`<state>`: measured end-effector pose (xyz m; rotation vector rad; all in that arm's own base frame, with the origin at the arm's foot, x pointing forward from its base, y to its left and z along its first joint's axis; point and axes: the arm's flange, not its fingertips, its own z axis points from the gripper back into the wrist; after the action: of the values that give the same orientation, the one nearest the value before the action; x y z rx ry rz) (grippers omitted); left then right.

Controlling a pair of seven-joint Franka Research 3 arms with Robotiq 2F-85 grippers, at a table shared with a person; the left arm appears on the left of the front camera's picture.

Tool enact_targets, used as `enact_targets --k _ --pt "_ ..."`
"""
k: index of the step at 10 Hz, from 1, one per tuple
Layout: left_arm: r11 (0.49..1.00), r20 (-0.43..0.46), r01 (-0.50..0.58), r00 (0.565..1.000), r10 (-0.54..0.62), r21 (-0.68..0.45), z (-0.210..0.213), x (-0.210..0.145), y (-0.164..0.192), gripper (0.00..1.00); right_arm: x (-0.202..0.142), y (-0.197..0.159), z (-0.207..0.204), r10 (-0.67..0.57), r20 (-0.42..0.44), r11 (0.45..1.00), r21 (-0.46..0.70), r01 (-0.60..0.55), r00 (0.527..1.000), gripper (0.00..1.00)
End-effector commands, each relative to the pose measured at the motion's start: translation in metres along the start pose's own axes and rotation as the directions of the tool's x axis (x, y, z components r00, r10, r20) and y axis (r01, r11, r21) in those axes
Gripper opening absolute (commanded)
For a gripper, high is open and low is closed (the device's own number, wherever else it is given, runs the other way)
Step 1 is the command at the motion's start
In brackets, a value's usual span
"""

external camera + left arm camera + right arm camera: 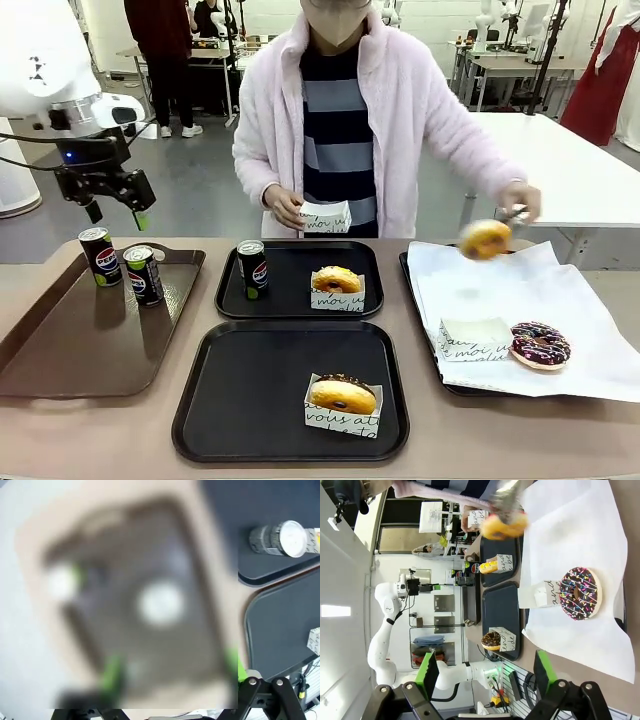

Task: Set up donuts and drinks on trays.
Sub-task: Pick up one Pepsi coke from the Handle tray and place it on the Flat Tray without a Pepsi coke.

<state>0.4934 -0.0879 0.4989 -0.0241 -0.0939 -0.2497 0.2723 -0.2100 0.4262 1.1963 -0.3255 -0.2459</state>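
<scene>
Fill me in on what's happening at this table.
The person holds a yellow donut in the air over the paper-lined tray, with a paper sleeve in the other hand. The left claw hovers open above two cans on the brown tray. The far black tray has a can and a sleeved donut; the near black tray has only a second donut.

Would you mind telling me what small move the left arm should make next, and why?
Probably lower the open left gripper around one of the two cans on the brown tray beneath it: the near black tray has a donut but no drink, while the far tray already holds both.
</scene>
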Motion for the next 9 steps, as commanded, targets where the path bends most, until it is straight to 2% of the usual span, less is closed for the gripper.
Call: enact_targets --k 1,2,3,4,5,9 --pt "0.997 0.001 -0.047 0.999 0.047 0.068 -0.012 0.020 -0.005 1.00 0.001 -0.001 0.001 0.007 0.000 1.000 0.014 -0.007 1.000 1.00" --pt "0.994 -0.013 -0.064 0.998 0.065 0.091 -0.016 0.039 -0.004 1.00 0.001 -0.001 0.001 0.007 0.000 1.000 0.014 -0.007 1.000 1.00" --pt "0.983 -0.004 -0.130 0.991 0.131 0.130 -0.028 0.024 -0.008 1.00 0.001 -0.001 0.001 0.007 0.000 1.000 0.014 -0.007 1.000 1.00" --pt "0.976 0.005 -0.164 0.986 0.165 0.145 -0.022 0.025 -0.013 1.00 0.001 -0.001 0.001 0.007 0.000 1.000 0.014 -0.007 1.000 1.00" --pt "0.995 -0.013 -0.069 0.997 0.070 0.074 -0.023 0.022 0.000 1.00 0.001 -0.001 0.001 0.007 0.000 1.000 0.014 -0.007 1.000 1.00" --pt "0.995 -0.013 -0.069 0.997 0.070 0.074 -0.023 0.022 0.000 1.00 0.001 -0.001 0.001 0.007 0.000 1.000 0.014 -0.007 1.000 1.00"
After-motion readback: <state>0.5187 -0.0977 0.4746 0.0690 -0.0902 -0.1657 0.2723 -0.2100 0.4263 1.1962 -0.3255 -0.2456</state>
